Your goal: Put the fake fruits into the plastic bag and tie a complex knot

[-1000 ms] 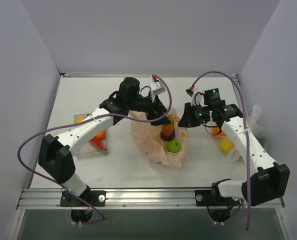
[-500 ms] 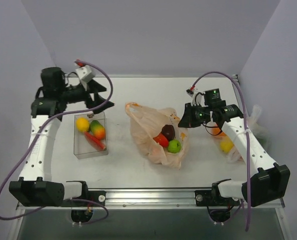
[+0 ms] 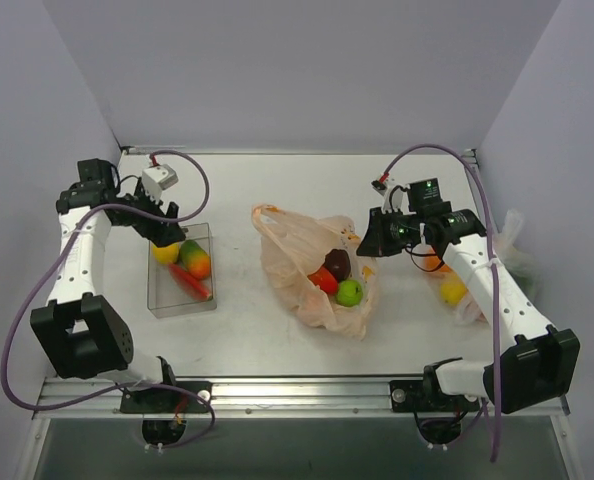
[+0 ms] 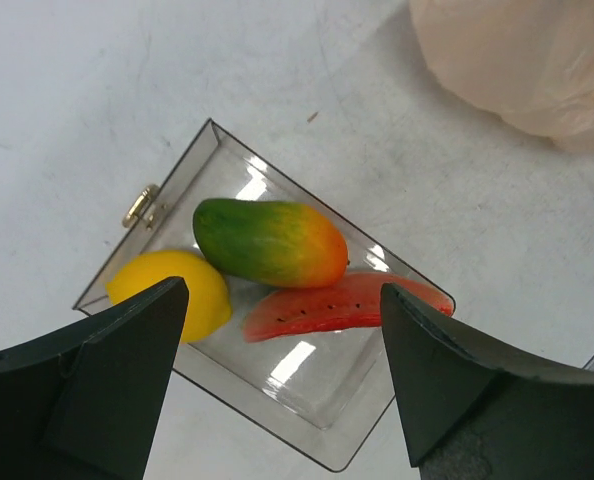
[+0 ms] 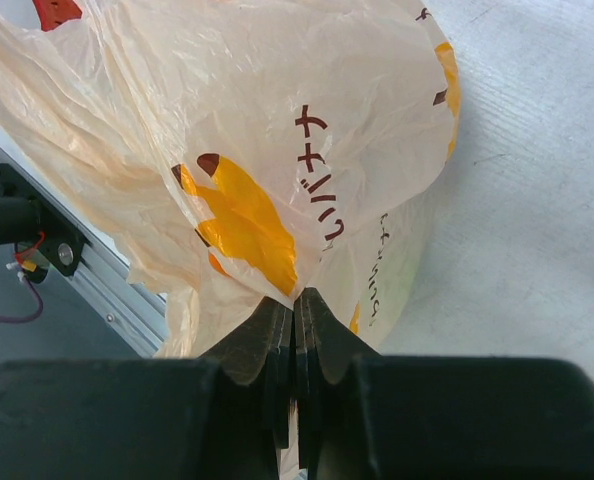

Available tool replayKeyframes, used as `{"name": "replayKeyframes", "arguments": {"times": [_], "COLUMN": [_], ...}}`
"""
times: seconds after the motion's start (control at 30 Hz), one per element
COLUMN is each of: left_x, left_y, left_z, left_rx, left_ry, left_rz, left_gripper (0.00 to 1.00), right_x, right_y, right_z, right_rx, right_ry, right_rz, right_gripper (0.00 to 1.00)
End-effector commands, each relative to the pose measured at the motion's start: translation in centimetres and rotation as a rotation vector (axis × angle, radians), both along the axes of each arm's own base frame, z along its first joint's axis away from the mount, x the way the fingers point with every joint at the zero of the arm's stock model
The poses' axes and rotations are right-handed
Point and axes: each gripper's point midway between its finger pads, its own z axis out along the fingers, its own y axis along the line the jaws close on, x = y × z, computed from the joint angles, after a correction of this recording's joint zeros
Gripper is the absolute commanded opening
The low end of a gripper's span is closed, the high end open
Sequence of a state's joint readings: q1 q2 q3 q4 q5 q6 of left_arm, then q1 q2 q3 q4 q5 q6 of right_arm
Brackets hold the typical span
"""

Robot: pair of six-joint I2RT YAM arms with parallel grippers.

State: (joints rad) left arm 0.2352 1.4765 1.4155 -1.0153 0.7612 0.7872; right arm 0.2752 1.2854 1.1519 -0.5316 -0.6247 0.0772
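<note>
left gripper (image 4: 282,292) hung spread, empty, over clear tray (image 4: 307,415) at left holding three fake fruits (image 4: 267,242) | right gripper (image 5: 295,300) pinched plastic bag (image 5: 227,120) at its right edge | bag lay mid-table, three fruits inside

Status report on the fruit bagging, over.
Left hand open above tray, empty. Right hand shut on plastic bag rim. Three fake fruits bagged, three in tray. Nothing blocking the tray.

The peach plastic bag (image 3: 283,262) lies crumpled on the surface (image 3: 247,320), mouth open, holding a maroon fruit (image 3: 337,263), a red fruit (image 3: 322,281) and a green fruit (image 3: 349,292); a lemon (image 4: 177,295), a mango (image 4: 267,240) and a watermelon slice (image 4: 337,305) lie together well to its left
</note>
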Motion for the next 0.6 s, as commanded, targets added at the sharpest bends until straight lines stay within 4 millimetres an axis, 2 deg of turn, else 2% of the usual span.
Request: {"name": "replayKeyframes", "arguments": {"times": [0.0,0.03,0.1,0.17,0.27,0.3,0.33,0.43,0.5,0.57], "left_x": [1.8,2.1,3.0,3.5,3.3,3.3,2.8,2.7,2.2,2.2], "left_y": [0.7,0.1,0.4,-0.1,-0.9,-0.2,-0.3,0.1,-0.4,0.4], "left_z": [-1.6,-2.6,-4.1,-4.3,-5.6,-6.1,-6.7,-6.7,-6.8,-7.0], "left_rx": [0.097,0.1,0.113,0.088,-0.031,-0.044,-0.056,-0.072,-0.073,-0.032], "left_ry": [0.013,0.05,0.132,0.178,0.313,0.364,0.403,0.395,0.397,0.371], "left_rz": [0.081,0.086,0.21,0.278,0.481,0.637,0.694,0.867,0.935,1.009], "left_gripper": [0.89,0.89,0.89,0.89,0.89,0.89,0.89,0.85,0.82,0.77], "right_x": [-0.3,-0.2,-0.2,-0.1,-0.1,-0.1,-0.2,-0.2,-0.2,-0.2], "right_y": [-0.4,-0.4,-0.4,-0.5,-0.6,-0.6,-0.6,-0.7,-0.8,-0.8], "right_z": [-0.1,-0.1,-0.2,-0.2,-0.2,-0.2,-0.3,-0.2,-0.3,-0.3], "right_rx": [-0.013,-0.016,-0.019,-0.022,-0.027,-0.028,-0.028,-0.029,-0.031,-0.033], "right_ry": [-0.004,-0.006,-0.002,-0.005,-0.005,-0.004,-0.003,-0.003,-0.003,-0.003], "right_rz": [0.001,-0.001,-0.003,-0.003,-0.009,-0.008,-0.008,-0.012,-0.013,-0.013], "right_gripper": [0.0,0.0,0.0,0.0,0.0,0.0,0.0,0.0,0.0,0.0]}}
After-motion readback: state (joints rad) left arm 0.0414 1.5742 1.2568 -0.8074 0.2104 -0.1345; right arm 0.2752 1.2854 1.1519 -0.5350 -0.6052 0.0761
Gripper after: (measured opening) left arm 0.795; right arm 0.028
